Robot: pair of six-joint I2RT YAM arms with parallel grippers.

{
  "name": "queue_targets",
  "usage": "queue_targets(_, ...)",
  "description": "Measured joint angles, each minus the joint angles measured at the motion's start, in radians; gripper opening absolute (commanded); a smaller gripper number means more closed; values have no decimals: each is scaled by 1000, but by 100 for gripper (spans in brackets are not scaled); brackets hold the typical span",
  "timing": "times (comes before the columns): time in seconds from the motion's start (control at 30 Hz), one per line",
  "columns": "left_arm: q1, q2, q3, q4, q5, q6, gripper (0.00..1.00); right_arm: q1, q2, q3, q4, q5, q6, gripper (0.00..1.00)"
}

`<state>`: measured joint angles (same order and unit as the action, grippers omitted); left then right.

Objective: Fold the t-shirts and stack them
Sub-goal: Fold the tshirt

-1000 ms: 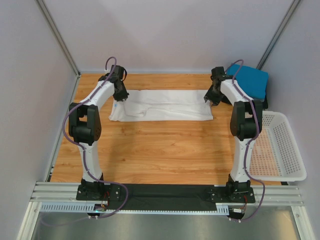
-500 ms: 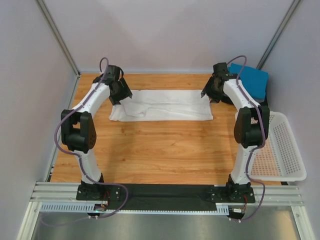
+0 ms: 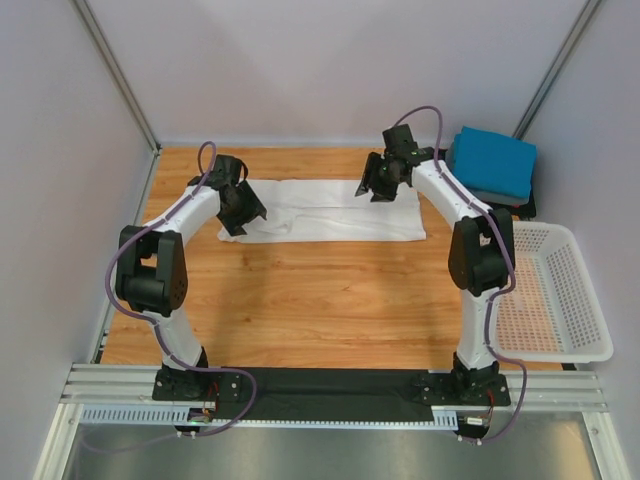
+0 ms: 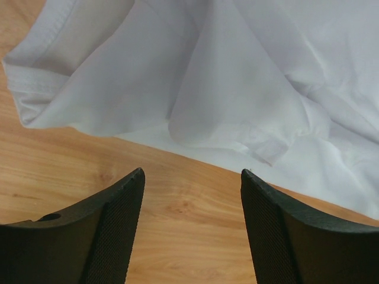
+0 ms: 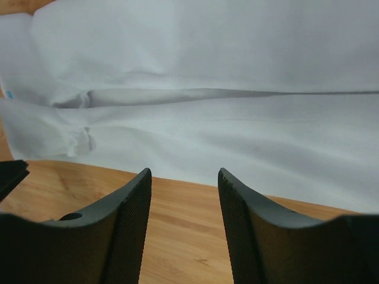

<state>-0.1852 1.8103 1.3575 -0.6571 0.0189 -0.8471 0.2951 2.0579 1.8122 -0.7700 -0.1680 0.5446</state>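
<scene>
A large white t-shirt (image 3: pixel 335 210) lies folded into a long strip across the back of the wooden table (image 3: pixel 320 300). My left gripper (image 3: pixel 246 212) is open at the strip's left end, above bare wood just off the cloth edge (image 4: pixel 195 89). My right gripper (image 3: pixel 374 186) hovers open over the strip's far edge, right of its middle. In the right wrist view the smooth white cloth (image 5: pixel 225 77) lies ahead of the tips (image 5: pixel 184 173). Neither gripper holds anything (image 4: pixel 192 174). A folded bright blue t-shirt (image 3: pixel 492 163) sits at the back right corner on darker cloth (image 3: pixel 522 203).
A white perforated plastic basket (image 3: pixel 590 300) stands over the table's right edge. Grey walls close in the left, back and right sides. Bare wood stretches between the shirt and the arm bases (image 3: pixel 330 385).
The left gripper has opened, let go of the shirt's left end and drawn slightly toward me. The right gripper has opened and swung left from the strip's right end toward its middle.
</scene>
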Motion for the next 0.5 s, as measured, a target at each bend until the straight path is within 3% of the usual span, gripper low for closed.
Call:
queue_targets(0.27, 8, 24, -13, 140, 16, -22, 69, 116, 150, 136, 92, -96, -23, 48)
queue_targets(0.5, 10, 89, -13, 151, 6, -31, 68, 144, 156, 129, 63, -12, -27, 49)
